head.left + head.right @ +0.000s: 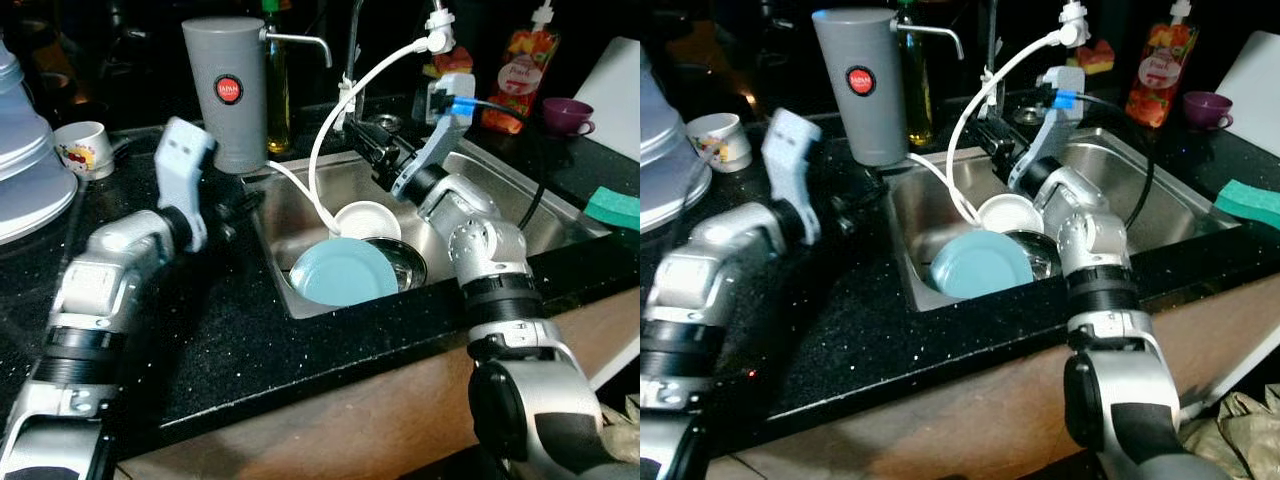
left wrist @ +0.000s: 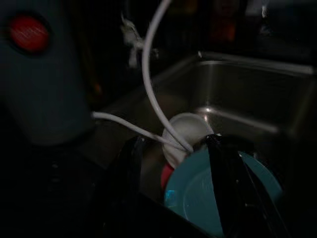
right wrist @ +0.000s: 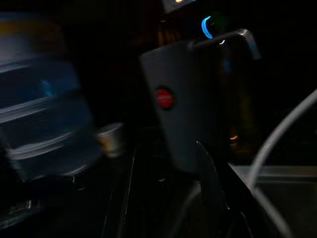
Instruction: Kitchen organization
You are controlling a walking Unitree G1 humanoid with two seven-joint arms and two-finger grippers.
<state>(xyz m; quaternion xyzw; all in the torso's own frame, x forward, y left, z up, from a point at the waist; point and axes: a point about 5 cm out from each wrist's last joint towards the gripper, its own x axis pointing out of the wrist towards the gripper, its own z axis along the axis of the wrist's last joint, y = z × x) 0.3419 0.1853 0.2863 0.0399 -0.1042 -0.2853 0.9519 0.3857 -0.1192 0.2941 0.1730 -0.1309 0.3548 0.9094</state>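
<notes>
Steel sink (image 1: 560, 215) set in my black desk (image 1: 230, 340), blue plate (image 1: 342, 272) inside it, my right pincer (image 1: 368, 143) spread above its rear rim, my left pincer (image 2: 173, 163) spread just beside its left edge.

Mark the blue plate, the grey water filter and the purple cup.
blue plate (image 1: 343, 272), left eye view, middle of its face.
grey water filter (image 1: 226, 90), left eye view, red badge.
purple cup (image 1: 565, 114), left eye view, side wall.

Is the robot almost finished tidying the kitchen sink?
Not nearly. The round light-blue plate and small white bowl sit in the steel sink. Both hands, left hand and right hand, hover empty nearby. The green sponge and purple cup remain out.
</notes>
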